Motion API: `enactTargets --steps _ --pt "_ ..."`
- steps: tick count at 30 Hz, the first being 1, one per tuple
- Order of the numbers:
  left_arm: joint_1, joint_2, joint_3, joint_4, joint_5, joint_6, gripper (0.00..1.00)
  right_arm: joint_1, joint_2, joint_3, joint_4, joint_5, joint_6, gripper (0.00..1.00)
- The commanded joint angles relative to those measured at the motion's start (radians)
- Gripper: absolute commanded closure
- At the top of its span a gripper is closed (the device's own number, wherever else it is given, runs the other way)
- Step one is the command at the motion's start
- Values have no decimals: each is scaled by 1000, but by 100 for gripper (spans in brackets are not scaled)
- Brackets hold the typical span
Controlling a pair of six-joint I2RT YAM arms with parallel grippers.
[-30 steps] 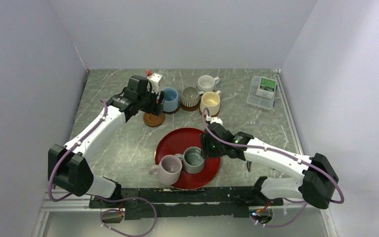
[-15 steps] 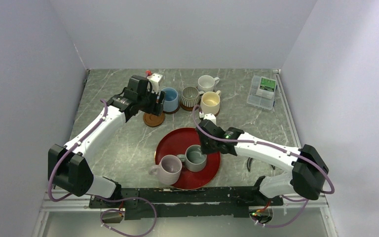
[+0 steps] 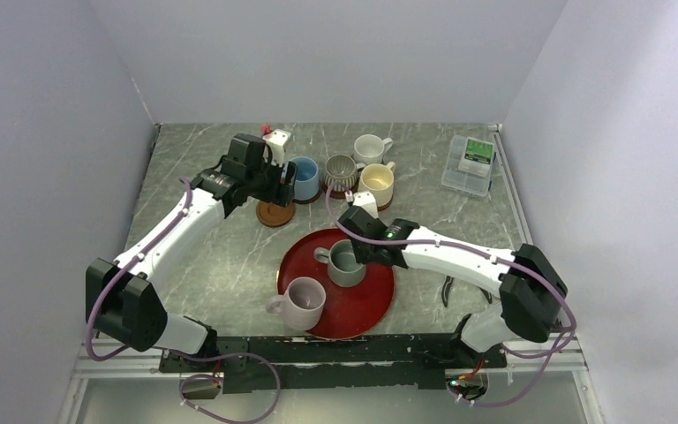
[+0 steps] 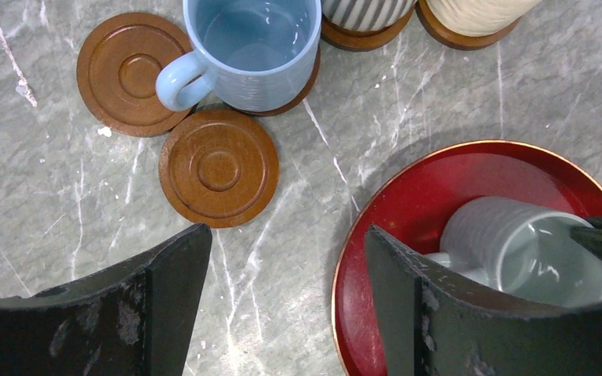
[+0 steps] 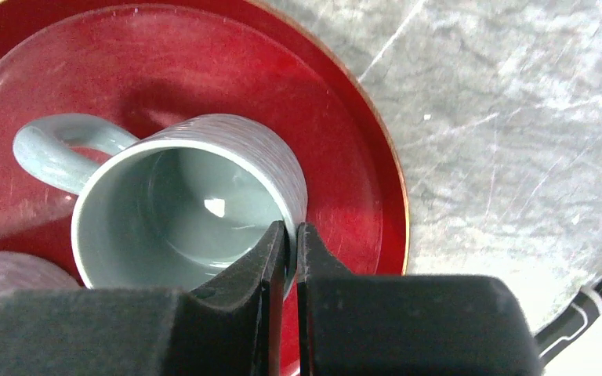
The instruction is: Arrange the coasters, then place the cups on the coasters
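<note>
Right wrist, right fingers (image 5: 239, 317) pinching grey-green cup (image 5: 180, 207) in red tray (image 5: 204, 66), lilac cup (image 5: 4, 274); left fingers (image 4: 161, 294) spread

Robot lab test cell. Marble-pattern table (image 3: 203, 265) closed in by plain pale walls (image 3: 44, 132) on three sides; left arm (image 3: 185, 225) and right arm (image 3: 459, 256) bolted to black rail (image 3: 318, 349) at near edge.
</note>
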Motion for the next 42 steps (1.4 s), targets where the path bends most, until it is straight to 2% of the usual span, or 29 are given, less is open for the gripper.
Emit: enactTargets --steps 1,7,11,18,23,27,32,37,42 --pt "-4 -5 42 14 46 -25 23 -3 29 70 124 95 -91 94" --pt "-4 15 60 -12 1 -45 23 -4 86 103 224 107 -191 90" --pt "-4 21 55 -10 -31 -71 23 -5 113 128 240 106 -216 83" --pt "-6 -27 -9 78 -12 -120 22 -4 -13 87 253 72 -190 39" --pt "-61 -4 -26 114 73 -115 21 -7 -145 26 232 85 -167 19" --pt "-106 47 -27 121 91 -132 21 -50 -238 -30 199 93 -132 15" --pt "-146 101 -27 149 209 -126 24 -154 -345 -107 189 44 -124 13" --pt "-181 147 -12 136 286 -103 27 -296 -431 -190 211 -59 -138 8" --pt "-193 208 29 71 311 -61 28 -370 -474 -215 178 -76 -151 8"
